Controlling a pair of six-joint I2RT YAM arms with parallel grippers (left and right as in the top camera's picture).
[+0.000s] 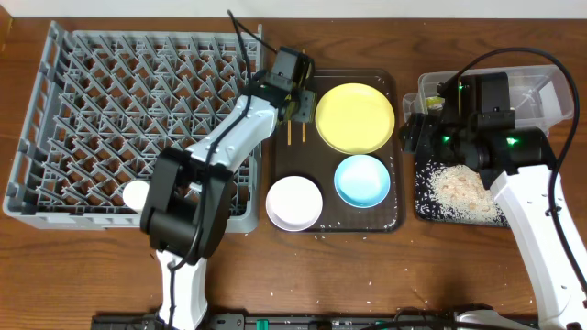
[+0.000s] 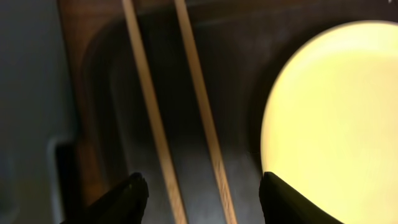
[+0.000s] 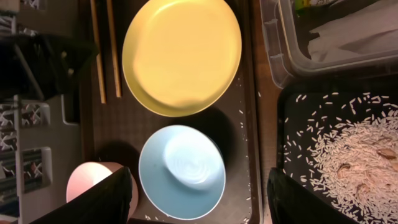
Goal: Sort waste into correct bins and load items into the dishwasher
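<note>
Left gripper (image 2: 202,199) hangs partly open, empty, both chopsticks (image 2: 206,118) between its fingers. I'd drop straight down, pinch both together, and avoid the plate (image 2: 336,112) on the right. Right gripper (image 3: 205,196) is open and empty too.

The chopsticks (image 2: 208,124) are showing pale, matt bare wood. The yellow plate (image 3: 181,56) and light blue bowl (image 3: 181,171) are gleaming smooth and glossy on the dark brown serving tray (image 3: 112,130), which is looking finely textured and matt. The dish rack (image 1: 119,110) is appearing as dull grey plastic. The clear tub (image 3: 280,56) is shining as see-through plastic around a crumpled paper napkin (image 3: 348,34). The black tray (image 3: 287,186) is looking matt, and the table (image 1: 92,275) is showing wood grain.
</note>
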